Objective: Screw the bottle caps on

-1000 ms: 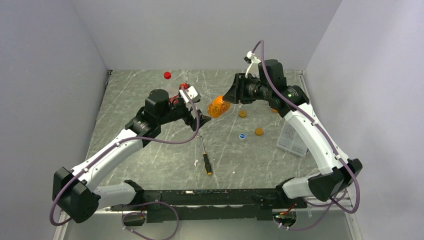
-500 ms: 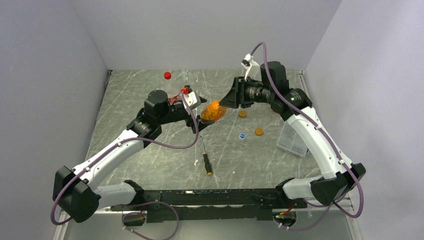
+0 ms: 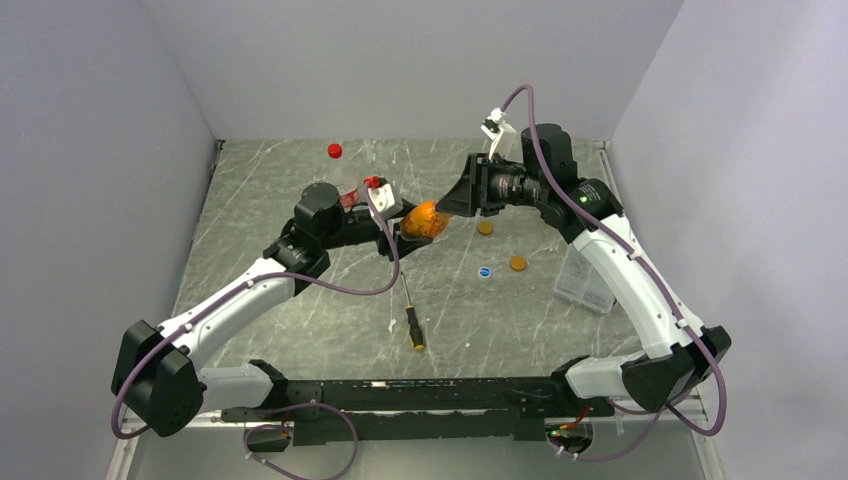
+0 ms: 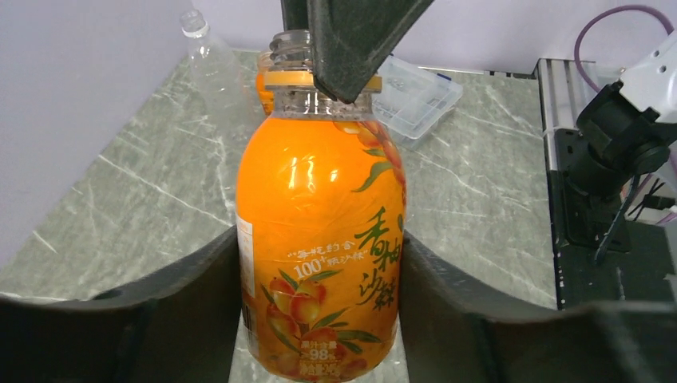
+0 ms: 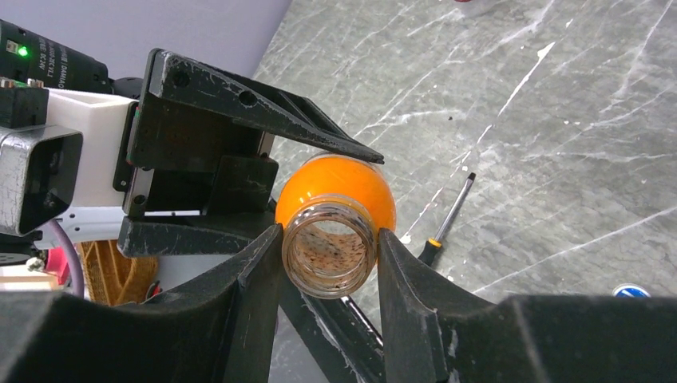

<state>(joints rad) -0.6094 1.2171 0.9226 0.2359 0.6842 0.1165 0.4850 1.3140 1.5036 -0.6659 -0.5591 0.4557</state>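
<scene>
Right now I see the orange bottle (image 3: 423, 221) held up off the table (image 3: 300, 330), over its middle, caught between both arms. It is tilted, mouth end higher. Its long axis runs left to right across the table, with the open, uncapped mouth pointing right and slightly away, and the base pointing left.

The right gripper (image 5: 329, 239) is clamped on the neck, one finger on each side of the mouth. The left gripper (image 4: 319, 235) takes the body from the base end, and its fingers (image 4: 199, 295) lie against both flanks of the label.

An orange cap (image 3: 485, 228) sits on the table just right of the bottle. A second orange cap (image 3: 518, 263) and a blue cap (image 3: 484, 271) lie further right of it, nearer the arm bases. The screwdriver (image 3: 411, 320) lies on the near side of the bottle.
</scene>
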